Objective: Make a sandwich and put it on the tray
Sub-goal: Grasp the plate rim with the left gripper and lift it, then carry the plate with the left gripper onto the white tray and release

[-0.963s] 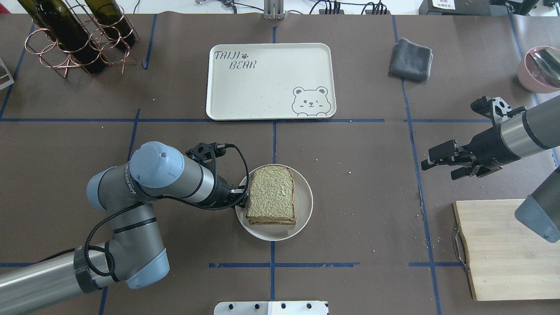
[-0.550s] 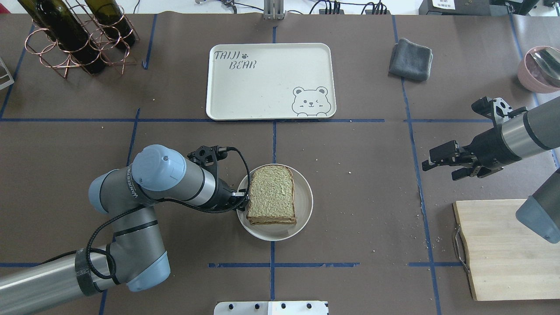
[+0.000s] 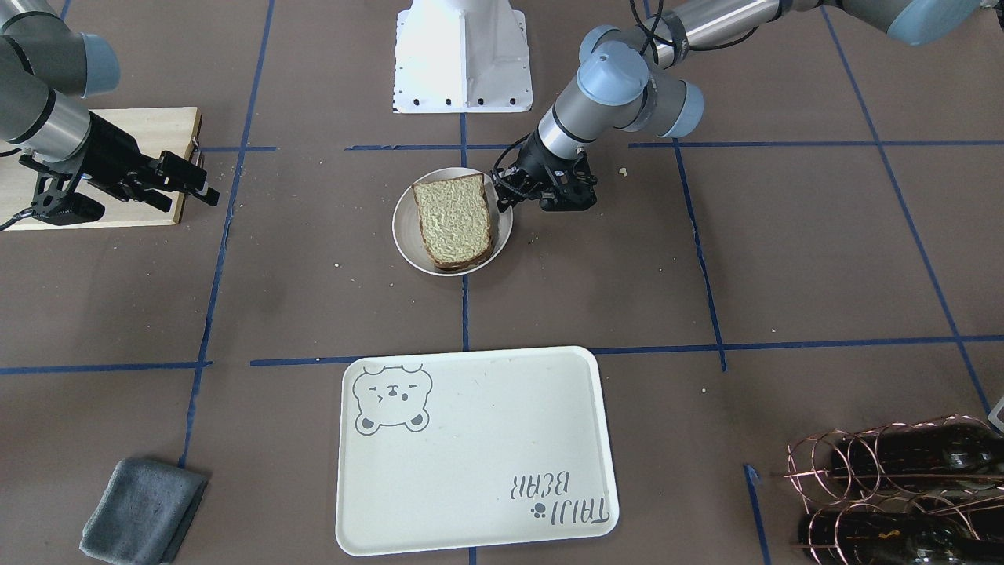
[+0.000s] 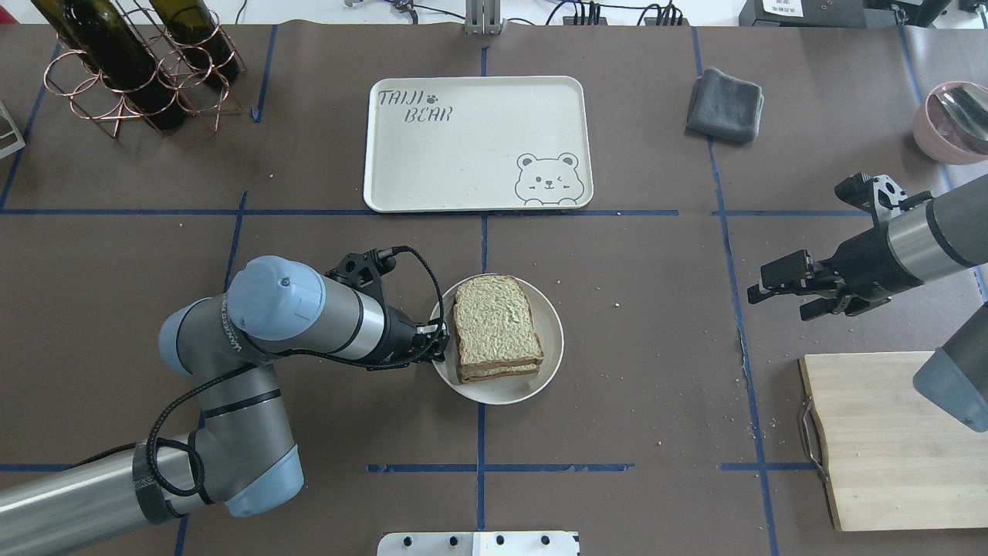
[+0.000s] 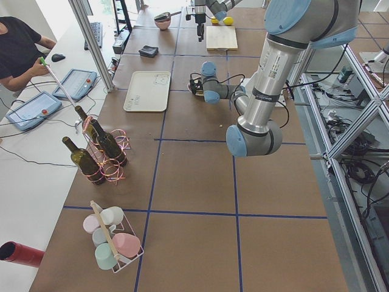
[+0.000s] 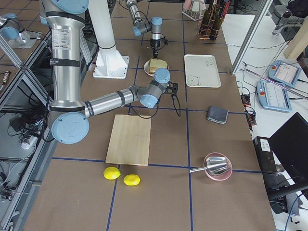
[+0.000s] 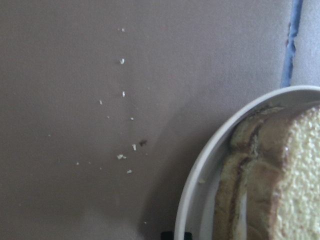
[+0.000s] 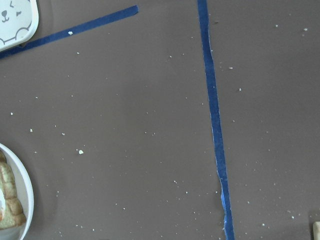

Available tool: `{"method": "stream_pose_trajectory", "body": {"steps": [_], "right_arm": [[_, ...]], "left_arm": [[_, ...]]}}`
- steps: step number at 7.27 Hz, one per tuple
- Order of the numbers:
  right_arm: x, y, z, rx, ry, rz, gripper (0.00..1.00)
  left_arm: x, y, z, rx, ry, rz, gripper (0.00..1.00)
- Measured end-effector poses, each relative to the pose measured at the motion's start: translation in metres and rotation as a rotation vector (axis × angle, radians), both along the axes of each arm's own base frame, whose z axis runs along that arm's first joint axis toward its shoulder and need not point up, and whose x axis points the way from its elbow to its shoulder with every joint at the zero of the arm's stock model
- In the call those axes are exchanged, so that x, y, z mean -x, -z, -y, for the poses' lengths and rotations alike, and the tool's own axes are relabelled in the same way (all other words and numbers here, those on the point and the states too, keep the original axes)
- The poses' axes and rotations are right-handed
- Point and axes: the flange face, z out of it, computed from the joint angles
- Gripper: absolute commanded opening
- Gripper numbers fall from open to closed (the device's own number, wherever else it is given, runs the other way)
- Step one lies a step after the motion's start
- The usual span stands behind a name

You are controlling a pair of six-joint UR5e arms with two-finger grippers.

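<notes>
**Two slices stacked on plate; left gripper on the rim**

Sandwich (image 4: pixel 495 328): two bread slices, one on the other, dark crust at the edges. It lies on the small round white plate (image 4: pixel 549 355), roughly centred. No filling can be made out from overhead. In the left wrist view both crusts show side-on at the plate's inner wall.

Left gripper (image 4: pixel 441 345): low at the table, jaws narrow, pinched on the plate's left rim. A black fingertip shows right at the rim in the wrist view.

Right gripper (image 4: pixel 776 303): above bare table, well apart from the plate, jaws wide, nothing between them. It points toward the table's centre.

Tray (image 4: pixel 471 154): cream, with a bear face and "TAIJI BEAR" lettering. It sits beyond the plate on the far side of a blue tape line and carries nothing.

Also on the table:
- wooden cutting board (image 4: pixel 888 440), near the right arm
- folded grey cloth (image 4: pixel 725 104), right of the tray
- copper wine rack (image 4: pixel 131 77) with dark bottles, far left corner
</notes>
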Motion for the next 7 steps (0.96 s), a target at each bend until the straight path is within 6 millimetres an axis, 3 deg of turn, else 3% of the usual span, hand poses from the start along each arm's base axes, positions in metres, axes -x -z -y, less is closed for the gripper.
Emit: {"method": "stream_pose_trajectory", "body": {"steps": [2,4,6,7], "right_arm": [[-0.004,-0.005,-0.004,0.008,-0.001,-0.006,1.00],[-0.011,-0.014,-0.011,0.015,-0.003,-0.012,1.00],[-0.020,-0.024,-0.021,0.008,-0.004,-0.007,1.00],[-0.022,-0.027,-0.025,0.003,-0.004,-0.003,1.00]], "left_arm": [[-0.004,0.041,0.031,0.114,0.155,-0.064,0.00],[-0.013,0.064,0.109,0.262,0.321,-0.071,0.00],[-0.004,0.047,0.187,0.341,0.442,-0.018,0.00],[-0.001,0.034,0.213,0.357,0.476,0.000,0.00]]}}
